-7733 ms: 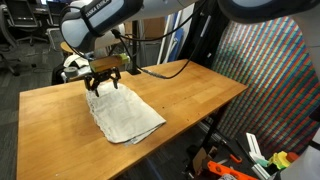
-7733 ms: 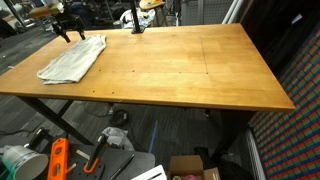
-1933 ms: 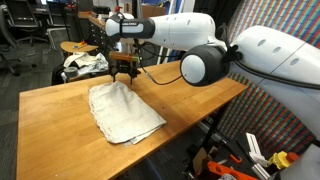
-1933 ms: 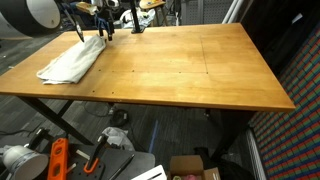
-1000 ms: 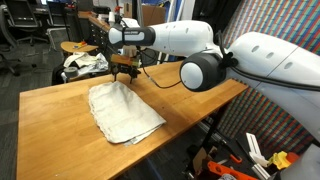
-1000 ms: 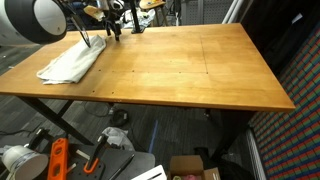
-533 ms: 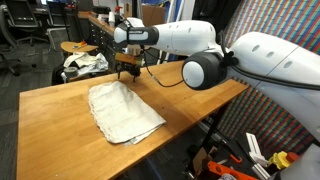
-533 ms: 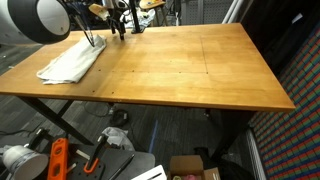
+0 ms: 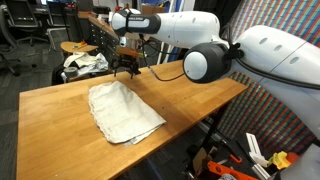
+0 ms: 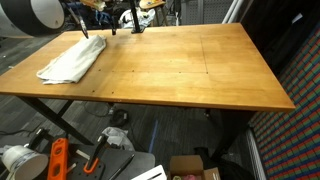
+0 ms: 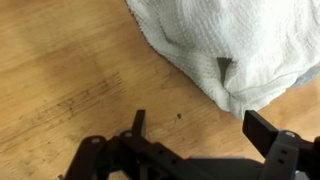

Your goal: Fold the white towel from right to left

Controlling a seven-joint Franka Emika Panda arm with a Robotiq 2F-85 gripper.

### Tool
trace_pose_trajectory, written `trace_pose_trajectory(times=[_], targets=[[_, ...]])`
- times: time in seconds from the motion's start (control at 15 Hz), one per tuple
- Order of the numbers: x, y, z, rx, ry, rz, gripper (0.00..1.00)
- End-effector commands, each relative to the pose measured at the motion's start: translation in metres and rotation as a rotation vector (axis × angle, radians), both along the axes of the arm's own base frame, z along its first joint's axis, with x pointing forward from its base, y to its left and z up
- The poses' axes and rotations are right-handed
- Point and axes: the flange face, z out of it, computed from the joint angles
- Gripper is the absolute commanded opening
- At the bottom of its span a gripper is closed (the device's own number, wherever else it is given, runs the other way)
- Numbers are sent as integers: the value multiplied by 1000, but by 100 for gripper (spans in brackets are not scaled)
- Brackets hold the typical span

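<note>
White towel (image 10: 72, 58) lies rumpled on wooden table (image 10: 190, 70), upper left of frame, stopping short of the table's left edge. Dark gripper (image 10: 83, 27) hangs near towel's far end, white arm (image 10: 35, 12) in top-left corner. Orange tool (image 10: 57, 160) on dark grey raised surface, lower left. Cardboard box (image 10: 190, 167) in front of table, bottom centre.

Exterior views: both raised, oblique, mid-distance, from different sides of table (image 9: 60, 110), sharing white towel (image 10: 72, 60); wrist view: close, looking down on table
</note>
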Motion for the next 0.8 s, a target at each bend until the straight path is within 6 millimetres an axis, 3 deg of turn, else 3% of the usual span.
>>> trace_pose_trajectory(times=[0.0, 0.27, 0.73], targets=[[-11, 21, 15, 24, 50, 111, 100], [-20, 51, 2, 42, 82, 225, 100], [-27, 78, -11, 70, 90, 324, 100]])
